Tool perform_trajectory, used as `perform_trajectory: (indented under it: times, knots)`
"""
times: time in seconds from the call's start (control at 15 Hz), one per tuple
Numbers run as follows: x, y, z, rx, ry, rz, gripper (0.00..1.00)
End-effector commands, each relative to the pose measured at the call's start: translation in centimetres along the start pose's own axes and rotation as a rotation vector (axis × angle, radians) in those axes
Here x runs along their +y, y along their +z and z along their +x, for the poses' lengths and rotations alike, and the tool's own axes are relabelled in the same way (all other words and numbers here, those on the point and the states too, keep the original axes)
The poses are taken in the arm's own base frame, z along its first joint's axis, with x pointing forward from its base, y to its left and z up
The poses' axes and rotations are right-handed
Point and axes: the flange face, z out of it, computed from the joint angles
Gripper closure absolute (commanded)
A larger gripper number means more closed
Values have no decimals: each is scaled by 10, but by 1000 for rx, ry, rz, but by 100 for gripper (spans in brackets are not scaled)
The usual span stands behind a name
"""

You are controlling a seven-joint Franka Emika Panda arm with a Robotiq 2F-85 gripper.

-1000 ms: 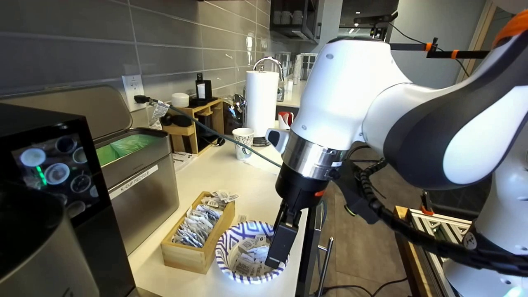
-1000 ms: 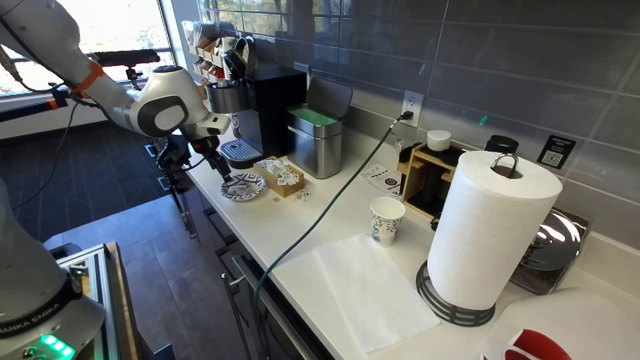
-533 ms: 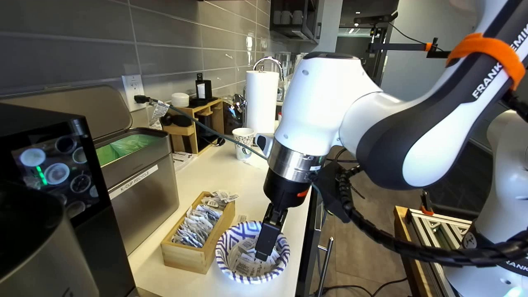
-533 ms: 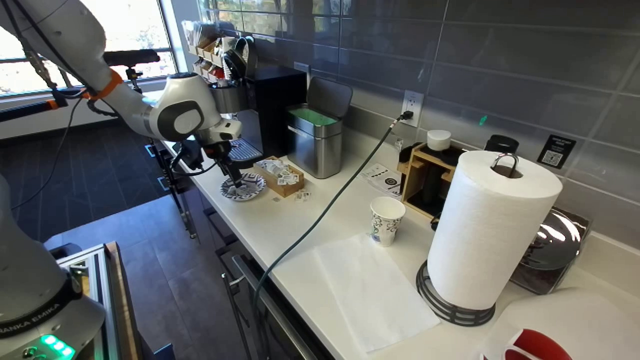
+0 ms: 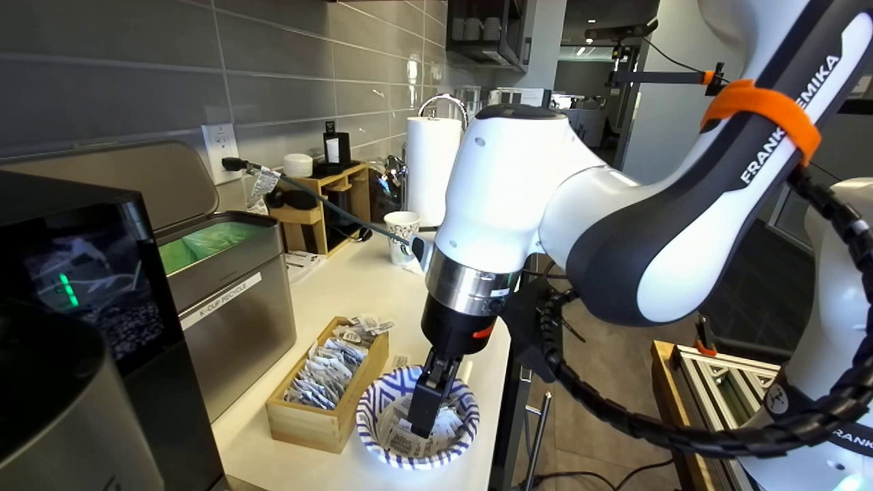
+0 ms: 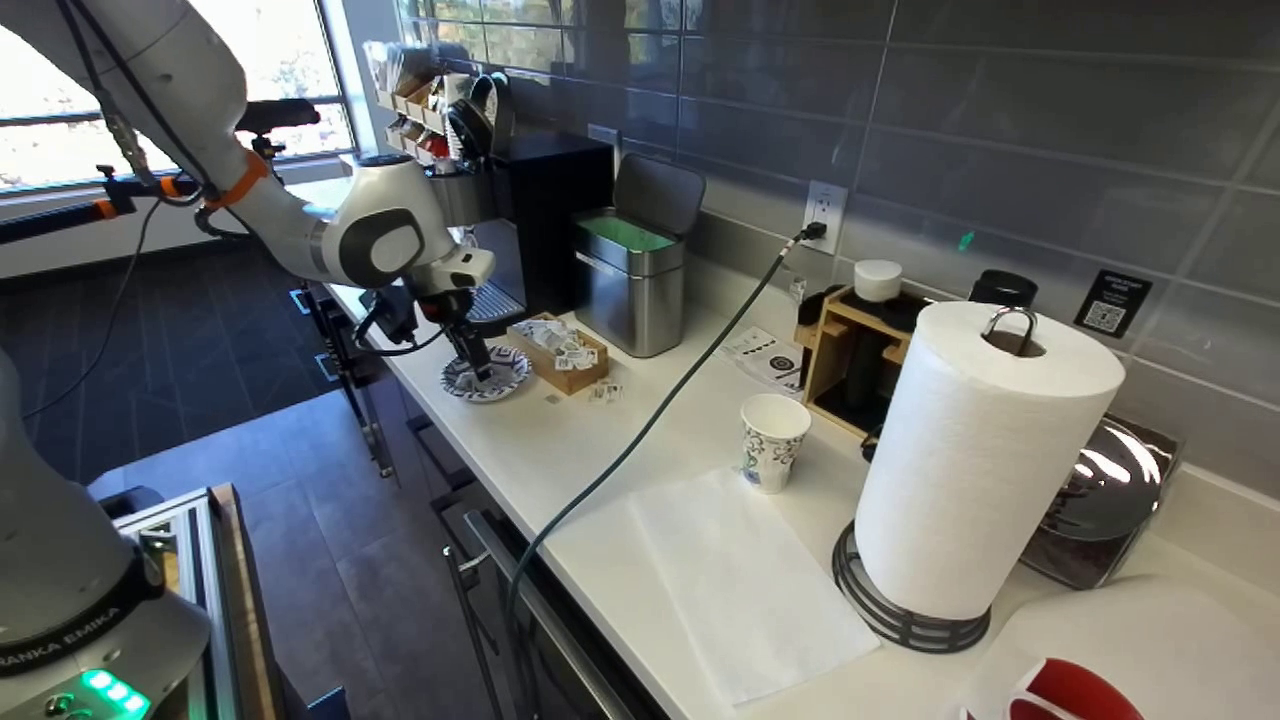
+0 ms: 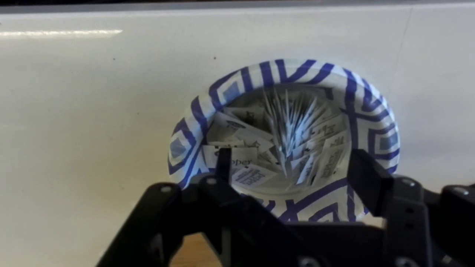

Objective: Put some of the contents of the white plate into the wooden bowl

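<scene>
The white plate (image 5: 372,402) with its blue patterned rim stands on the counter in both exterior views (image 6: 515,365) and fills the middle of the wrist view (image 7: 382,126). Pale packets, the contents (image 7: 293,133), lie heaped in it, several standing on edge in a fan. The wooden bowl (image 5: 320,426), a rectangular box holding more packets (image 5: 327,372), stands beside the plate; it also shows in an exterior view (image 6: 580,380). Only a wooden patch (image 7: 195,252) shows low in the wrist view. My gripper (image 7: 289,152) is open and empty, fingers apart, pointing down over the plate (image 5: 419,426).
A steel bin (image 5: 239,307) with its lid up and a black coffee machine (image 5: 89,273) stand behind the box. Loose packets (image 6: 606,392) lie on the counter by the box. A cable (image 6: 660,405) crosses the counter. A paper cup (image 6: 773,440) and paper towel roll (image 6: 980,460) stand further along.
My gripper has moved across the plate towards the wooden bowl side, from near the plate's outer edge to over its middle. The plate, packets and box have not visibly moved.
</scene>
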Motion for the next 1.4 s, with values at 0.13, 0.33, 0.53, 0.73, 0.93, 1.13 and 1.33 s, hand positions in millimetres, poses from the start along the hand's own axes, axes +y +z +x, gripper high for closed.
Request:
perform_trajectory:
  times: [0.13,0.33,0.53,0.73,0.93,1.13,1.33]
  knots:
    - [-3,16,2,-24,28,-32,21]
    - [-3,21,1,-30,38,-39,47]
    - [-5,24,1,-32,41,-41,63]
    - [-7,23,2,-32,44,-43,86]
    - [-8,16,6,-21,50,-36,100]
    - [-8,4,9,-19,49,-32,98]
    - [-8,-9,10,-24,46,-21,98]
